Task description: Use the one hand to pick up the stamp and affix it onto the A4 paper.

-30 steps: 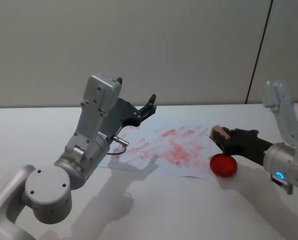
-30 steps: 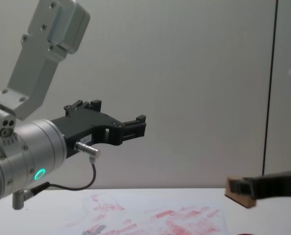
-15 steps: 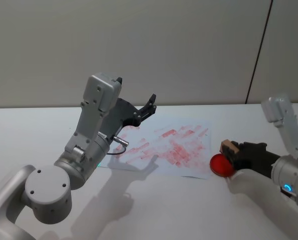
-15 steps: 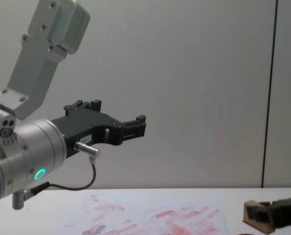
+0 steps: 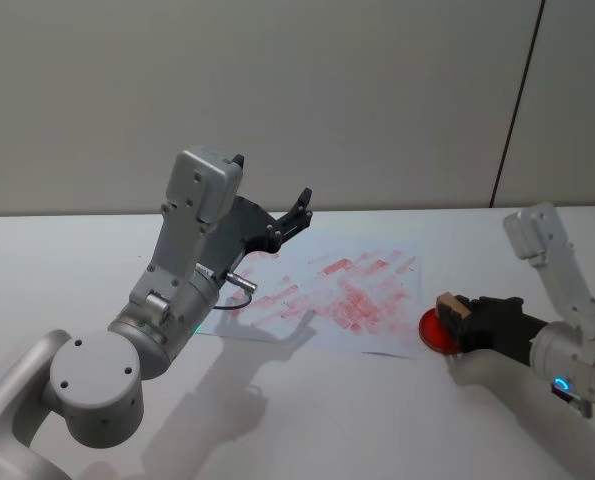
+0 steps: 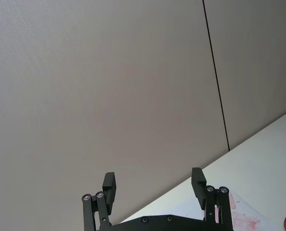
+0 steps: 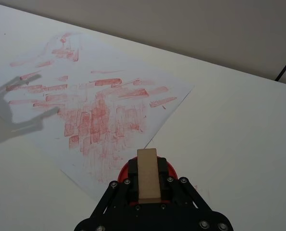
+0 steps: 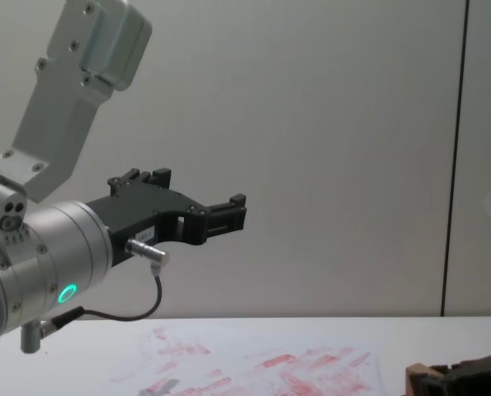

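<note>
Tabletop (image 5: 307, 420): plain white, matte, running back to a light grey wall (image 5: 357, 90). The wall carries one thin dark vertical seam (image 5: 517, 100) toward the right. Soft shadows of the raised left arm fall on the tabletop and on the sheet.

A4 paper (image 5: 327, 300): lies flat near the middle of the tabletop, skewed to its edges, covered with smudgy red rectangular prints, densest toward its right half.

Red ink pad (image 5: 435, 331): round, flat on the tabletop, just beside the paper's right-hand near corner.

Right gripper (image 5: 459, 322): low over the tabletop toward its right edge, fingers clenched on the stamp (image 5: 449, 308). In the right wrist view the stamp (image 7: 148, 174) is a tan wooden block pinched between the two black fingers, sitting directly over the red pad; whether its face touches the pad cannot be told.

Left gripper (image 5: 299, 214): raised well above the tabletop's left half, over the paper's far left edge, fingers spread apart and holding nothing. A thin black cable (image 5: 232, 300) loops below its wrist.
</note>
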Controlling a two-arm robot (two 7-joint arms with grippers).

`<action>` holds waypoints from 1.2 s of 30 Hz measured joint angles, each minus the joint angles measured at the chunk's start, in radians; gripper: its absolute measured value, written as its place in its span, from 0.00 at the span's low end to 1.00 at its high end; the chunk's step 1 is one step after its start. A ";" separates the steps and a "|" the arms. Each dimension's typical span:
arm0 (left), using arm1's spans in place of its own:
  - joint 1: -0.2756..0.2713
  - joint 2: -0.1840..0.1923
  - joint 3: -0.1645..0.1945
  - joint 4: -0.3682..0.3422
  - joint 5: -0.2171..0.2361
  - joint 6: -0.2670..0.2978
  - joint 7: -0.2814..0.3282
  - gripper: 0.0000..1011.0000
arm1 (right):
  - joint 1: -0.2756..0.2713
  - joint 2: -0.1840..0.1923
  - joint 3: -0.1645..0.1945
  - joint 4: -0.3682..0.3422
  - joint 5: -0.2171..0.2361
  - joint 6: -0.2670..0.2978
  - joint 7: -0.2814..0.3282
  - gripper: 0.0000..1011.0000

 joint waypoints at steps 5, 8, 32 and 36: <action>0.000 0.000 0.000 0.000 0.000 0.000 0.000 0.99 | 0.013 -0.011 -0.007 0.025 -0.012 -0.013 -0.001 0.22; 0.000 0.000 0.000 0.000 0.000 0.000 0.000 0.99 | 0.021 -0.018 -0.010 0.041 -0.019 -0.021 -0.002 0.22; 0.000 0.000 0.000 0.000 0.000 0.000 0.000 0.99 | 0.046 -0.038 -0.022 0.086 -0.038 -0.045 -0.006 0.89; 0.000 0.000 0.000 0.000 0.000 0.000 0.000 0.99 | 0.047 -0.039 -0.022 0.088 -0.039 -0.046 -0.007 0.98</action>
